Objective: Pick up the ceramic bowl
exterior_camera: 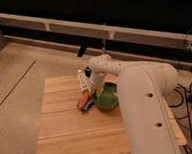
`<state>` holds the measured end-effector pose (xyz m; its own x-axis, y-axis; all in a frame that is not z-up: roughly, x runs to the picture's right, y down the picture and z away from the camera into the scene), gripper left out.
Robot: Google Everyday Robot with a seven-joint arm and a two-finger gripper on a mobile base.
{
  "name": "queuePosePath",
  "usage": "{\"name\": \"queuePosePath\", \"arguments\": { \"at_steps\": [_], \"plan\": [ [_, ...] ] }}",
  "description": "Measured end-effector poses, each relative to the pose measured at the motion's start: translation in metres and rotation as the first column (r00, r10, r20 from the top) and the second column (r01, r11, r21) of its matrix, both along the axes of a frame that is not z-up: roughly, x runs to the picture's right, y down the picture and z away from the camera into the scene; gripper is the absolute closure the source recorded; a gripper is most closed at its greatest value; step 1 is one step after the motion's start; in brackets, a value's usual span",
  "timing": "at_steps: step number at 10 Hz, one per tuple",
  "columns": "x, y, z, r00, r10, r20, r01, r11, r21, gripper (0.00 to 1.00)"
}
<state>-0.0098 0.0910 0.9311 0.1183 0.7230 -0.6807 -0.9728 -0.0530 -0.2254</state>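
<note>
1. I am looking down at a wooden slatted counter (74, 133) that stands on a speckled floor (14, 78), with a dark wall and pale horizontal rails (50, 26) behind it.
2. My white arm (141, 103) comes in from the five o'clock corner, large and close to the camera, and bends toward the middle of the counter.
3. The end effector (96, 91) sits at the far end of that arm, low over the counter and at the nine o'clock edge of the ceramic bowl (107, 97).
4. I cannot tell from this view whether the end effector is released or clenched, because the wrist housing covers it.
5. The ceramic bowl is round, glossy and green. It rests on the counter right of centre, toward the far half, and the arm hides its right side.
6. A small orange-and-grey item (84, 101) lies on the counter just beside the bowl, at its nine o'clock.
7. A small white-and-black container (82, 81) stands upright just beyond that item, at roughly eleven o'clock from the bowl.
8. Dark cables (191, 91) trail over the floor at the three o'clock edge of the view.
</note>
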Motion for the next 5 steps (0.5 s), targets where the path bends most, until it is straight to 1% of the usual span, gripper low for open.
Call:
{"name": "queuePosePath", "arguments": {
  "at_steps": [2,5],
  "plan": [
    [-0.004,-0.010,-0.005,1.000,0.001,0.010,-0.002,0.9997,0.025,1.00],
    [-0.024,-0.029,-0.019,0.998,-0.012,0.056,0.008,0.9971,0.076,1.00]
  ]
}}
